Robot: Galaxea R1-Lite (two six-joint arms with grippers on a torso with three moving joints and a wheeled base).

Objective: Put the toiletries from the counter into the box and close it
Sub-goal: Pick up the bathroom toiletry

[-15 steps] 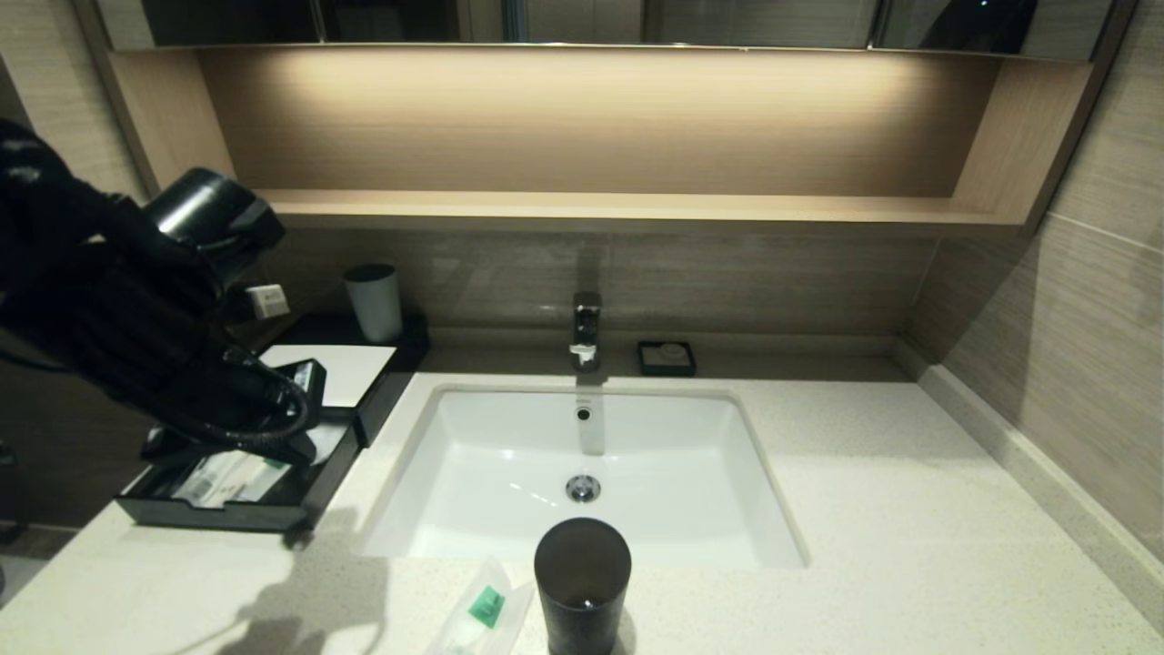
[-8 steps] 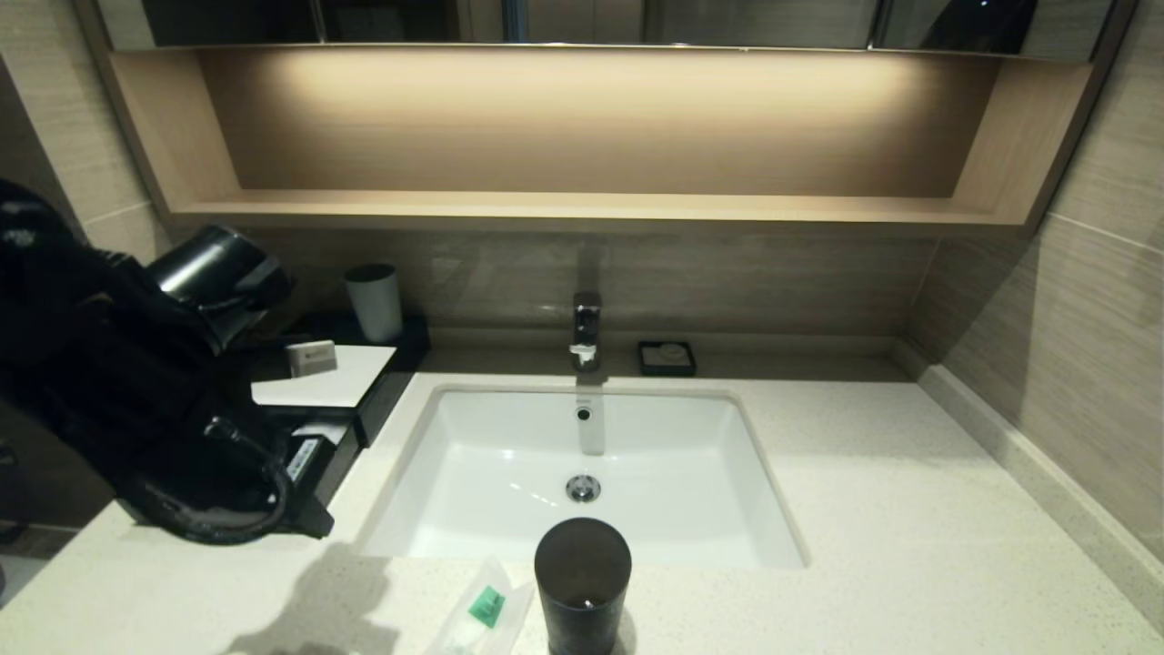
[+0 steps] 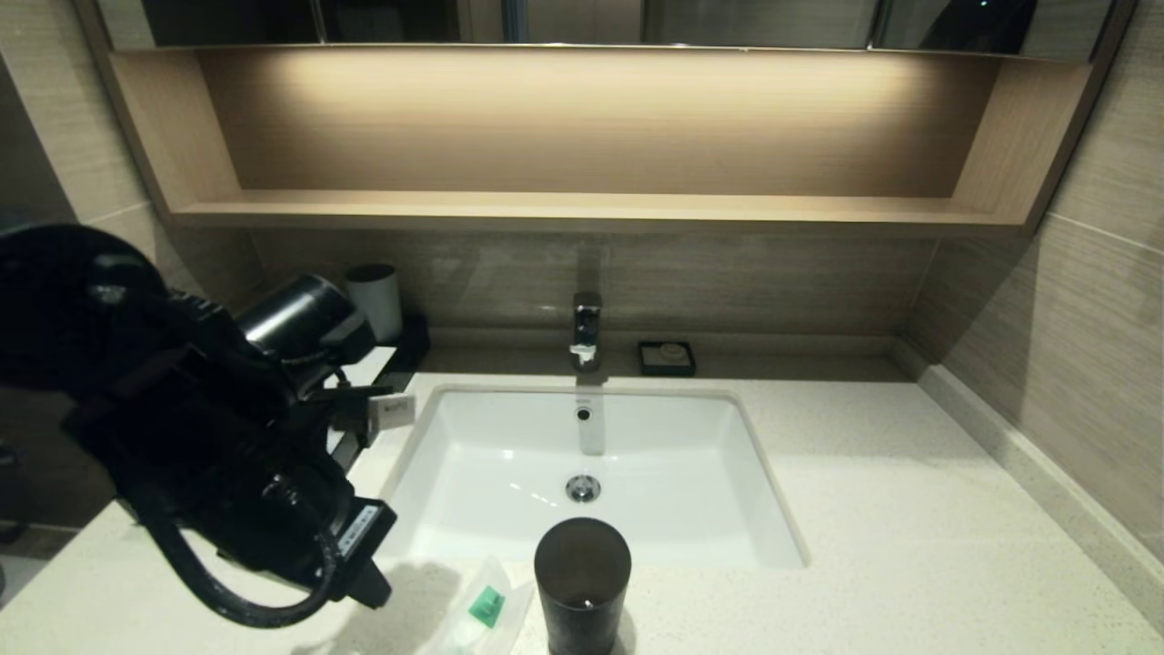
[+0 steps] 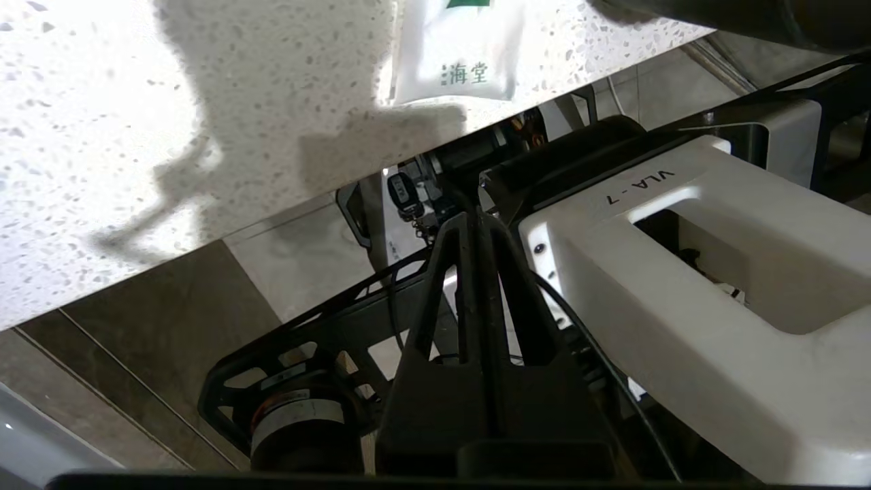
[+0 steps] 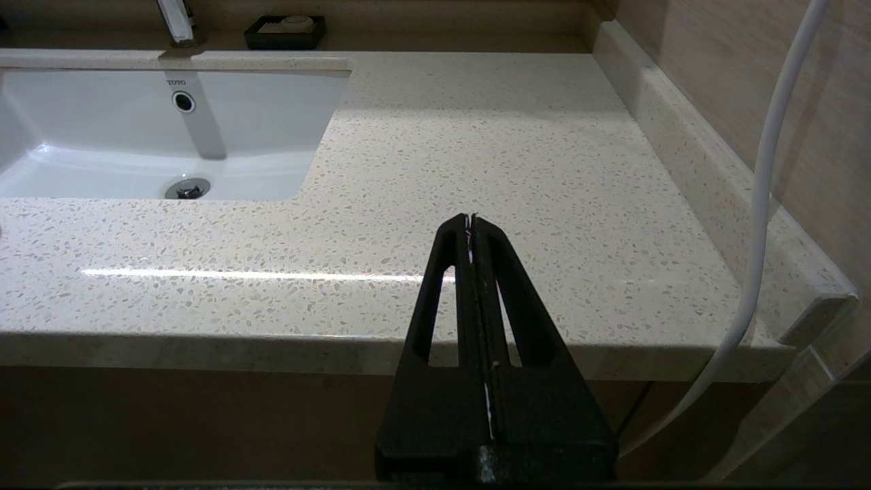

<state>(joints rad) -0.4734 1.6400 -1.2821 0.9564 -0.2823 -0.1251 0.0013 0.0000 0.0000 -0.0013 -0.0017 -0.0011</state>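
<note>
A translucent-white packet with a green label [image 3: 486, 605] lies at the counter's [image 3: 864, 509] front edge, just left of a dark cup [image 3: 582, 582]. In the left wrist view the same packet [image 4: 463, 58] rests by the stone edge. My left gripper [image 4: 474, 216] is shut and empty. It hangs low over the front edge, left of the packet, and points down past the counter [image 4: 136, 136] toward my own base. My left arm [image 3: 209, 455] hides most of the box [image 3: 411, 344]; only its back corner shows. My right gripper [image 5: 471, 219] is shut, parked before the counter's right front edge.
The white basin [image 3: 509, 455] sinks into the middle of the counter, with a tap [image 3: 587, 329] behind it. A grey cup [image 3: 375, 300] stands behind the box, and a small black soap dish [image 3: 667, 357] sits right of the tap. A white cable [image 5: 762, 204] hangs along the right wall.
My left arm has swung from over the box's tray forward and to the right, down toward the packet at the front edge. It now covers the box. Its fingers closed the last bit.
</note>
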